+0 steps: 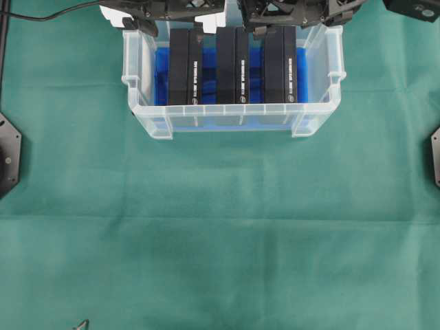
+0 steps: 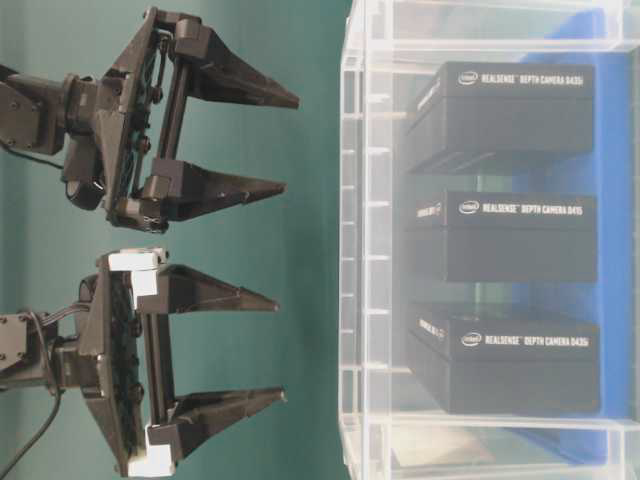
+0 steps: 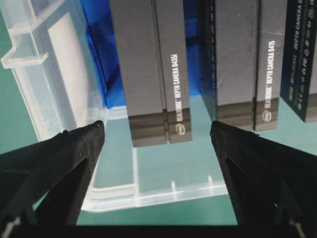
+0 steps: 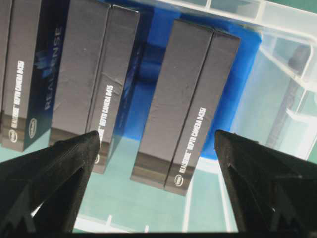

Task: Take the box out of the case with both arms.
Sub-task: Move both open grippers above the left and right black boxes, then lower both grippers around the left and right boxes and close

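The clear case (image 1: pixel 227 108) with a blue lining stands on the green cloth at the far middle. Three black boxes stand on edge in it: left (image 1: pixel 184 65), middle (image 1: pixel 232 65) and right (image 1: pixel 280 63). Both grippers hover over its open top, apart from the rim, and neither touches a box. My left gripper (image 3: pixel 156 126), also seen as the lower gripper (image 2: pixel 281 348), is open and lined up with the left box (image 3: pixel 151 74). My right gripper (image 4: pixel 157 134), seen as the upper gripper (image 2: pixel 291 143), is open over the right box (image 4: pixel 188 99).
Green cloth (image 1: pixel 220 240) covers the table in front of the case. Black arm bases sit at the left edge (image 1: pixel 7 155) and the right edge (image 1: pixel 434 155). A black cable (image 1: pixel 41 14) runs along the far left corner.
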Controlling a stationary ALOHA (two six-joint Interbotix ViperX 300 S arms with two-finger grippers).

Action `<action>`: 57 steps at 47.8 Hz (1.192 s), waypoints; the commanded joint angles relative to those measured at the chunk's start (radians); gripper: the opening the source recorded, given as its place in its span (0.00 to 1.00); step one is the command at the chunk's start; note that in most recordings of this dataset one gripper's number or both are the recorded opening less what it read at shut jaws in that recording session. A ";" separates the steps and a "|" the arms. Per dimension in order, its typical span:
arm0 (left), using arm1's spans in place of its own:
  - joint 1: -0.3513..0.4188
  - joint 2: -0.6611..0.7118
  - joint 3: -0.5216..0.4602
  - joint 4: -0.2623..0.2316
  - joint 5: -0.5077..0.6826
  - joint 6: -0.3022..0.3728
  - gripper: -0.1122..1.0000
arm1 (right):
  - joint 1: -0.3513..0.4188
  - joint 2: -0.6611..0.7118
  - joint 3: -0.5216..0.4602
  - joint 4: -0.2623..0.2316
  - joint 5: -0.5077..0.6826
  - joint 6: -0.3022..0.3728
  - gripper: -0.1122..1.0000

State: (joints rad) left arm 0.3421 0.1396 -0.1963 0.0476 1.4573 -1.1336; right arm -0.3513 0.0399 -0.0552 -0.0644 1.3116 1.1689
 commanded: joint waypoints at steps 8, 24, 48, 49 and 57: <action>-0.005 -0.011 -0.025 0.003 -0.017 0.003 0.86 | 0.002 -0.014 -0.011 -0.003 -0.003 0.009 0.95; -0.005 -0.011 -0.018 0.005 -0.003 0.003 0.86 | 0.002 -0.014 -0.009 -0.003 0.014 0.011 0.95; -0.005 -0.006 -0.017 0.005 -0.003 0.003 0.86 | 0.002 -0.014 -0.009 -0.003 0.018 0.011 0.95; -0.005 -0.006 -0.017 0.005 -0.005 0.003 0.86 | 0.002 -0.014 -0.009 -0.003 0.018 0.011 0.95; -0.005 -0.002 -0.018 0.005 -0.014 0.003 0.86 | 0.003 -0.014 -0.009 -0.003 0.015 0.011 0.95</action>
State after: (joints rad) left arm 0.3390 0.1519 -0.1963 0.0476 1.4511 -1.1321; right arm -0.3513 0.0399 -0.0537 -0.0644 1.3300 1.1735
